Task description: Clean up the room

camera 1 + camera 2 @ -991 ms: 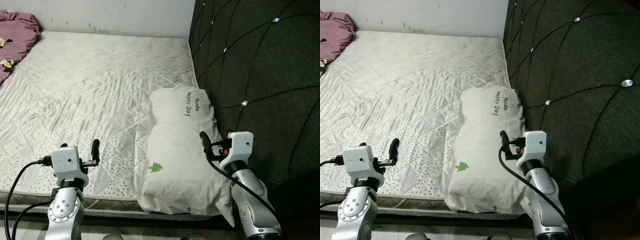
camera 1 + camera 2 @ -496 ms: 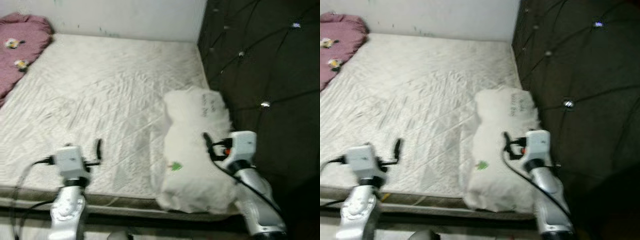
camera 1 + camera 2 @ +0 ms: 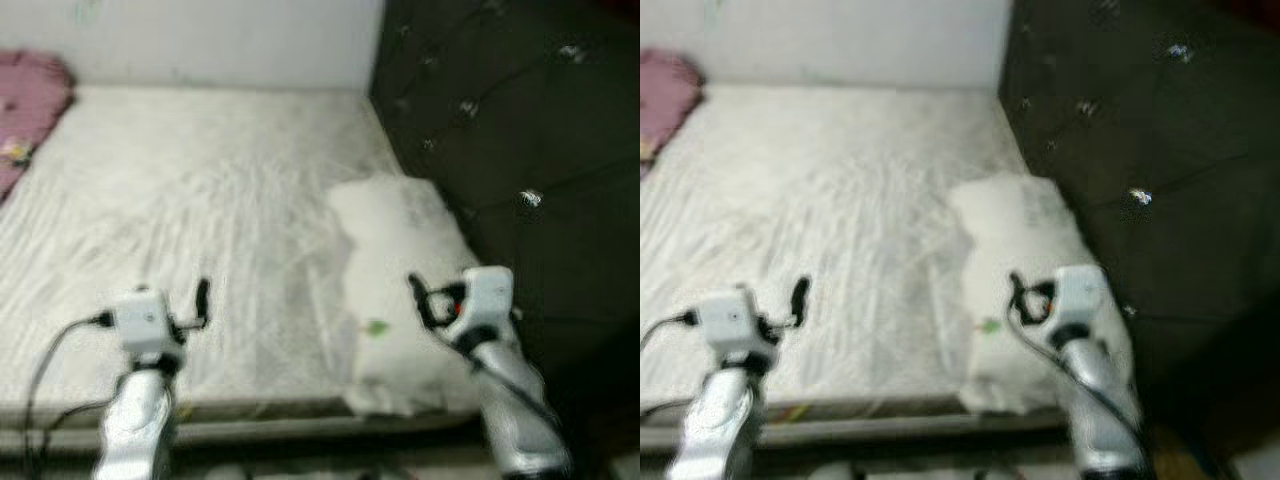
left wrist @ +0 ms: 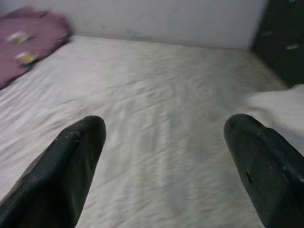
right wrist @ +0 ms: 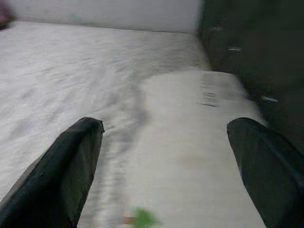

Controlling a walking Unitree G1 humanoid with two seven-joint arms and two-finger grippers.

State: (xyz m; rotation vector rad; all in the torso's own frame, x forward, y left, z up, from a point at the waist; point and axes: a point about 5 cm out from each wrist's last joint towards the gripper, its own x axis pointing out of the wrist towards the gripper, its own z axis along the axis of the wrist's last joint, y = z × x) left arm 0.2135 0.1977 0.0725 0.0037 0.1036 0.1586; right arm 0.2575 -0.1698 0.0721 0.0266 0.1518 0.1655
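Observation:
A white pillow (image 3: 400,290) with a small green tree print lies on the right side of the mattress (image 3: 180,200), against the dark tufted headboard (image 3: 500,120). My right gripper (image 3: 418,297) hovers over the pillow's near half, open with nothing in it; in the right wrist view its fingers (image 5: 61,166) stand wide apart above the pillow (image 5: 190,142). My left gripper (image 3: 203,297) is held over the mattress's near left part, also open and holding nothing, with bare quilted sheet (image 4: 166,118) between its fingers (image 4: 71,161). The head views are blurred.
A pink blanket (image 3: 25,110) is bunched at the mattress's far left corner. A white wall (image 3: 200,40) runs behind the bed. The mattress's front edge (image 3: 250,410) is just below my arms.
The whole picture has shifted and blurred, so the camera has moved. Both arms hold the same raised pose, and the pillow lies where it was.

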